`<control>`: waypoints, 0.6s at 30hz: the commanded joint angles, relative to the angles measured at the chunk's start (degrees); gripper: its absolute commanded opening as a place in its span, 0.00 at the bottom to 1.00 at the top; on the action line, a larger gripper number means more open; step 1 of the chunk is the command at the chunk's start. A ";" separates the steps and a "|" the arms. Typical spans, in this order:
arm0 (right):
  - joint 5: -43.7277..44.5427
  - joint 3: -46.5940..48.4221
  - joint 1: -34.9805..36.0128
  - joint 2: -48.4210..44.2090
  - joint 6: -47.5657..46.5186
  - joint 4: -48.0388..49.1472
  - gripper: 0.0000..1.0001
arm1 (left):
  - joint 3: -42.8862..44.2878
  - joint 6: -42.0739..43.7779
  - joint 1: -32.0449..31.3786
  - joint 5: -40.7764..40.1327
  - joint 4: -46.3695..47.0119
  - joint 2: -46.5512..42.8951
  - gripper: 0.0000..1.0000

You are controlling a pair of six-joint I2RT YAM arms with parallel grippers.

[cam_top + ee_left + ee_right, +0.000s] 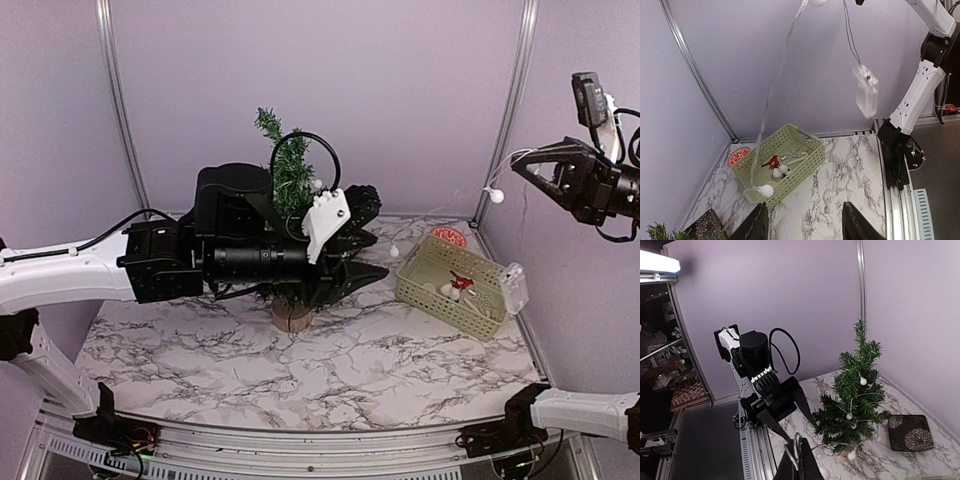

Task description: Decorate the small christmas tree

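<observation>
The small christmas tree (290,170) stands on its log-slice base (291,316) at the table's middle, partly hidden by my left arm. A light string with white bulbs (493,196) is draped on the tree (855,390) and runs up to my right gripper (516,166), which is high at the right and shut on the wire (799,452). The string's clear battery pack (866,91) hangs in the air. My left gripper (380,254) is open and empty just right of the tree, its fingers (759,224) pointing toward the basket (815,159).
The pale green basket (430,290) at the right holds a silver star (790,153), a red ornament (772,161) and white balls (780,171). A red round disc (450,237) lies behind it. A dark patterned plate (910,432) sits behind the tree.
</observation>
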 commanded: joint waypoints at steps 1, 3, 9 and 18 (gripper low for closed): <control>-2.62 -1.47 1.34 -1.10 2.52 2.46 0.00 | 6.39 2.07 -0.08 -2.12 4.05 4.36 0.50; -2.62 -2.05 1.56 -1.18 2.45 2.46 0.00 | 8.50 2.63 -0.06 -3.55 5.02 6.54 0.51; -1.97 -2.82 2.34 -0.95 1.65 1.41 0.00 | 15.03 5.08 -0.03 -3.75 6.70 13.03 0.55; -1.29 -3.46 4.51 0.56 0.08 -0.07 0.00 | 18.36 5.65 0.00 3.60 2.91 15.60 0.20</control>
